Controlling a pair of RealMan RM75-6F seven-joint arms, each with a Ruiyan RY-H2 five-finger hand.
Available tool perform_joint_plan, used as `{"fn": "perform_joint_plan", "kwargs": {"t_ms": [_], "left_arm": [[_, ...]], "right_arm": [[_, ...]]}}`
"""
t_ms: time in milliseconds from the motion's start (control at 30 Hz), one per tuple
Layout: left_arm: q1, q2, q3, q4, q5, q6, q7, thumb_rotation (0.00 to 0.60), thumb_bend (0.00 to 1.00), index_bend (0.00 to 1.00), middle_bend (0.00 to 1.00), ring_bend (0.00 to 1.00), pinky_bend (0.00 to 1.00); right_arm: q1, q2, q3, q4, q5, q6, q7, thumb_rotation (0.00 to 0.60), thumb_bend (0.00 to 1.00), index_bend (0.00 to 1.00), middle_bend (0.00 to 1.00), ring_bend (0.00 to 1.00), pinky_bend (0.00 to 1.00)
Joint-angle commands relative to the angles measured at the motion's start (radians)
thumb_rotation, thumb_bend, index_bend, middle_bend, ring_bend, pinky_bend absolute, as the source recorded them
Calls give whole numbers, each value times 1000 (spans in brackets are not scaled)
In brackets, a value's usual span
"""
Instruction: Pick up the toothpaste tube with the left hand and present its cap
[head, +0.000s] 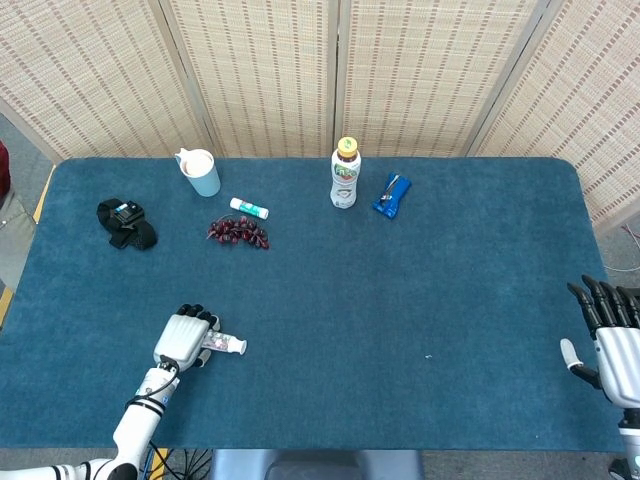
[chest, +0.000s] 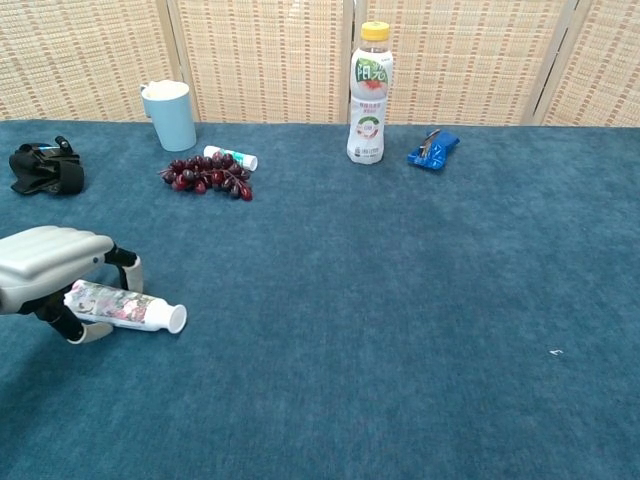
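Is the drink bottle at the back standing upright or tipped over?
Upright: the drink bottle stands on its base with its yellow cap on top.

table (head: 400, 290) | blue carpet | cup (head: 201, 172) | grapes (head: 238, 232) | bottle (head: 345, 174)

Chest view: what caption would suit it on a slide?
Left hand grips the toothpaste tube, cap pointing right.

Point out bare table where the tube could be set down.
Widest bare stretch: from the toothpaste tube in the left hand across to the right hand, below the bottle. Crowded: far-left strip with cup, grapes, black strap.
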Motion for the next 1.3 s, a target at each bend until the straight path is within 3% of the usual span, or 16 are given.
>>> {"fn": "perform_joint_plan", "kwargs": {"t_ms": [33,433,633,933,1300], "left_arm": [[3,0,-2,5,11,3,-14,600,250,413,383,208,146],[4,-14,-12,76,75,-16,-136,600,257,506,519,317,146],[-3,16,-16,82,110,-36,-184,600,376,518,576,359,146],[-56,191,-67,-54,88,-143,-252,600,434,519,593,375,146],[-154,382,-173,-208,14,-306,-406,600,441,538,616,394,149]], "right_arm": [[0,1,0,-2,0,0,-2,600,314,122,58,0,0],[0,5,-2,-18,-3,-3,-18,600,314,122,58,0,0],[10,10,-3,-29,-18,-15,-33,600,315,122,58,0,0],[78,41,-1,-76,-100,-92,-51,600,318,122,58,0,0],[275,13,47,-169,-185,-311,-125,600,330,122,58,0,0]]}}
